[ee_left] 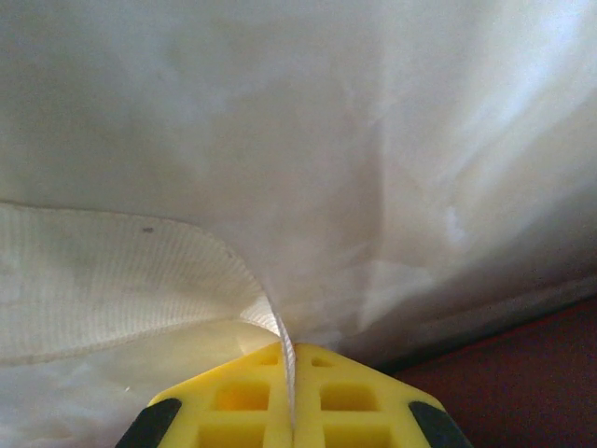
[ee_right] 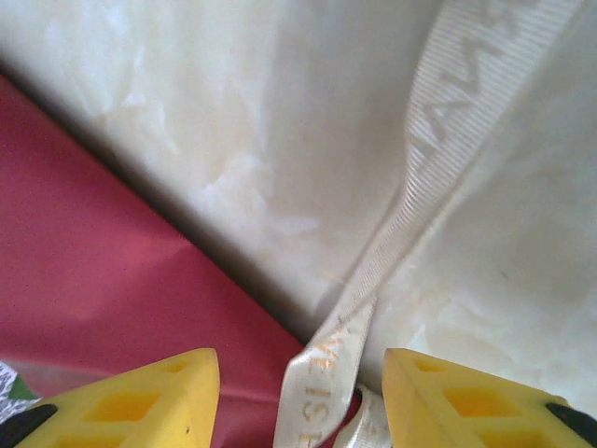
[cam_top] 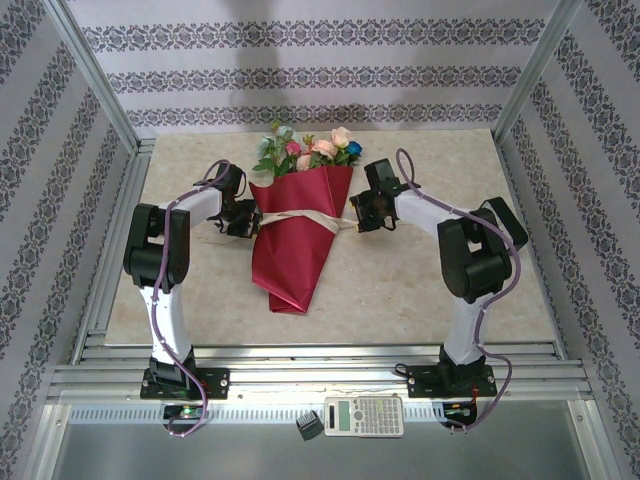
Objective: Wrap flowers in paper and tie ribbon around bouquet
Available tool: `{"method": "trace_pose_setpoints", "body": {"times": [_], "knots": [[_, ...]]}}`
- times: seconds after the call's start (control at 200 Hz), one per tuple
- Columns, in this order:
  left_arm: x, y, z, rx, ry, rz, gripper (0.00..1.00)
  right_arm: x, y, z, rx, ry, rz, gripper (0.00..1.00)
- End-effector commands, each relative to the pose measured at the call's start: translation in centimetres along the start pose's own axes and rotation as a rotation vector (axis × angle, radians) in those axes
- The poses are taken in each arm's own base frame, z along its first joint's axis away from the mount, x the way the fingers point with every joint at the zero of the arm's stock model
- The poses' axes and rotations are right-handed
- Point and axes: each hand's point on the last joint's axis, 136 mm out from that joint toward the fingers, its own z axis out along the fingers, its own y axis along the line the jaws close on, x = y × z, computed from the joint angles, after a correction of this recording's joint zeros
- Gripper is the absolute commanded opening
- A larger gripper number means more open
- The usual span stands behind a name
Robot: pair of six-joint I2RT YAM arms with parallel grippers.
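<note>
Reading the top view: bouquet (cam_top: pixel 298 240) lies flat mid-table (cam_top: pixel 420 290), narrow tip at 6 o'clock, wide end at 12.

- flowers (cam_top: pixel 312 150): pink, peach, blue and teal blooms plus leaves, sticking out of the cone at 12 o'clock.
- paper (cam_top: pixel 292 265): crimson, rolled into a cone, one fold edge running down its length.
- ribbon (cam_top: pixel 296 217): cream band crossing the upper half of the cone from 9 to 3 o'clock, one end going off to each arm.

left gripper (cam_top: pixel 243 222): at 9 o'clock of the cone, just beside the paper edge. The left wrist view shows the yellow fingers (ee_left: pixel 224 401) pressed together with the ribbon pinched edge-on in the seam. The free length fans out flat toward 9 o'clock over the table. Red paper sits at 4 o'clock in that view.

right gripper (cam_top: pixel 362 214): at 3 o'clock of the cone, close to it. In the right wrist view the two yellow fingers (ee_right: pixel 140 401) stand well apart. The ribbon strand runs up between them toward 1 o'clock, with clear gaps on both sides, so nothing is clamped. The strand has printed lettering, too partial to read. The paper edge crosses at 8 o'clock.

calculator (cam_top: pixel 364 415): on the front rail at 6 o'clock, well apart from the bouquet, with a small black object just beside it at 9 o'clock.
</note>
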Motion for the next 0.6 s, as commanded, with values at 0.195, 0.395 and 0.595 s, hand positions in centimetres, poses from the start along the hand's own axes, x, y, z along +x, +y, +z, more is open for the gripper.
{"method": "trace_pose_setpoints", "body": {"times": [0.195,0.395,0.595], "knots": [[0.7,-0.4,-1.1,0.018,0.0,0.028,0.0,2.0,-0.1,2.9,-0.002,0.051,0.075,0.53],[0.6,-0.3,-1.0,0.015,-0.002,0.029,0.0,2.2,0.8,4.4,-0.005,0.06,0.1,0.34],[0.0,-0.4,-1.7,0.02,-0.018,0.04,0.0,0.3,0.8,2.5,-0.008,-0.005,0.07,0.0]]}}
